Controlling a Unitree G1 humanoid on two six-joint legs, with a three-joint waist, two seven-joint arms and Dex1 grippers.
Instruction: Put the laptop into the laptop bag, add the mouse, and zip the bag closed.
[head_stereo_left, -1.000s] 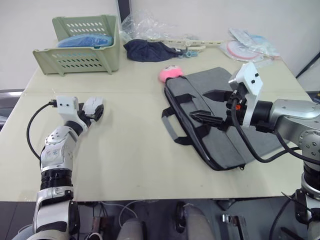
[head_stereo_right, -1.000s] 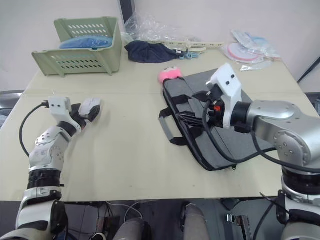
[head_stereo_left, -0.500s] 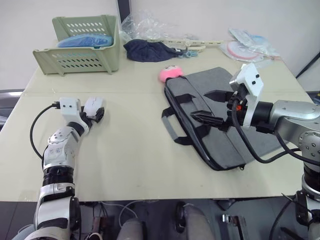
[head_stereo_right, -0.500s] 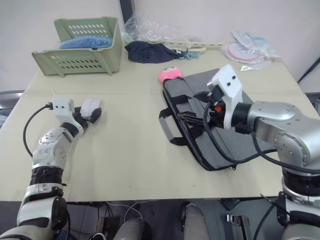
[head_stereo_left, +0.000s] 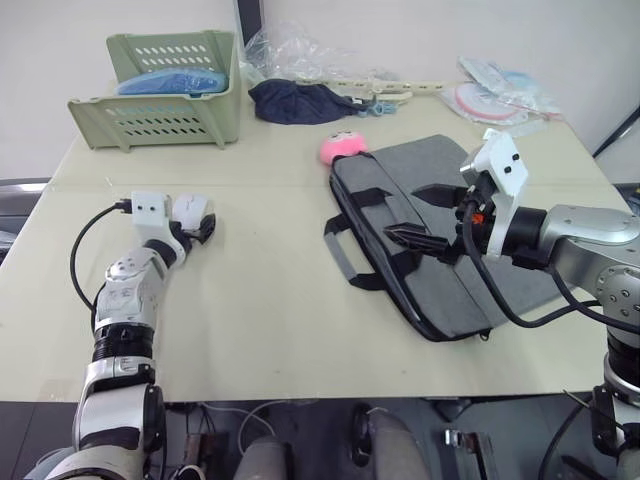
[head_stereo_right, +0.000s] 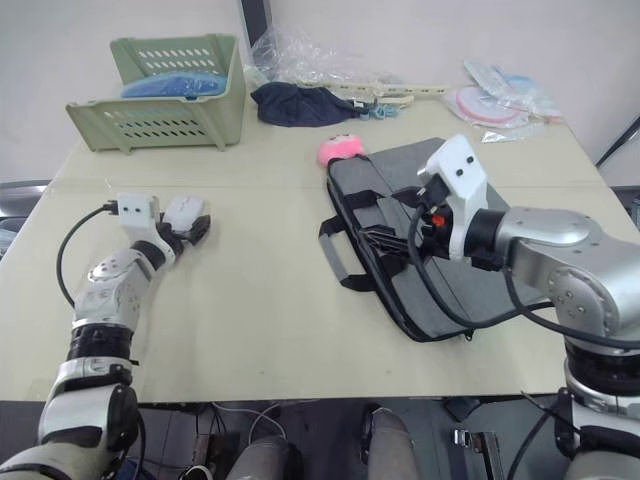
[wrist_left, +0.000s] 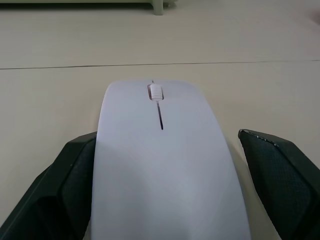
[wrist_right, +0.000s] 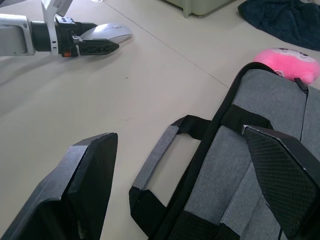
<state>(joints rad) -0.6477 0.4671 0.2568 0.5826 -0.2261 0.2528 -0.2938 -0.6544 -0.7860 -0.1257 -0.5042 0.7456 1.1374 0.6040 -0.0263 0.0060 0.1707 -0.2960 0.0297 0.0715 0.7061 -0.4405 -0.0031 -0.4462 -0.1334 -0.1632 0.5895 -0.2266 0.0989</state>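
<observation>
The left claw (wrist_left: 162, 165) sits spread around the small white oval mouse (wrist_left: 162, 165) on the beige table (head_stereo_left: 260, 300), one finger touching it, the other apart. The right claw (head_stereo_left: 420, 213) hovers wide open over the flat grey fabric laptop bag (head_stereo_left: 450, 290); no readable writing anywhere, though the left wrist view shows the scroll wheel (wrist_left: 156, 92).

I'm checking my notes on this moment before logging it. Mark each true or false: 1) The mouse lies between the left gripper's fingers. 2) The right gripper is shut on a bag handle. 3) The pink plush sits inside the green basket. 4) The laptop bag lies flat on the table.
1) True: the mouse lies on the table between the open fingers of the left gripper.
2) False: the right gripper is open above the laptop bag, holding nothing.
3) False: the pink plush rests on the table against the bag's far corner; the green basket stands apart.
4) True.
</observation>
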